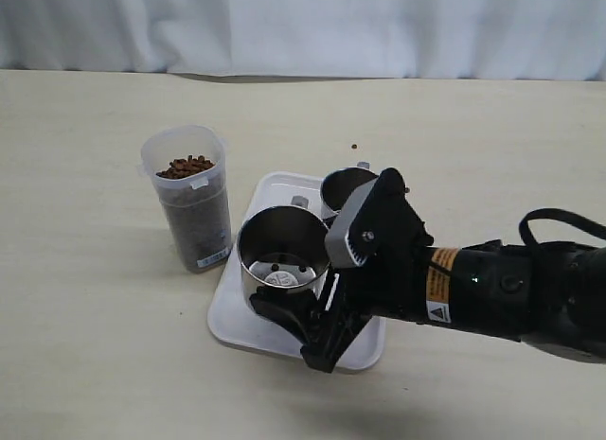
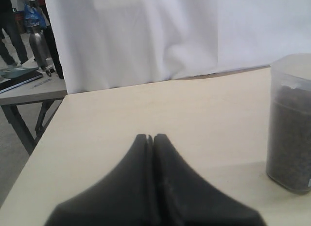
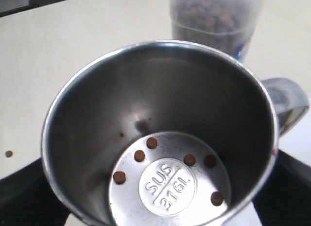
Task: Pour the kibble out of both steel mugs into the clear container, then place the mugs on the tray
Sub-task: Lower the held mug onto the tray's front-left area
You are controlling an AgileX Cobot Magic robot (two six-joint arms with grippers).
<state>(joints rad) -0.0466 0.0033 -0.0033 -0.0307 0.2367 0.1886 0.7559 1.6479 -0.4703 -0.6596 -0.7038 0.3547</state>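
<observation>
Right tool clasps the near steel mug, jaws wide, over the tray's near left. The far steel mug stands behind it, and the clear container of kibble is left of the tray on the desk. Left tool is pressed closed, empty. A few pellets lie inside the held mug.
</observation>
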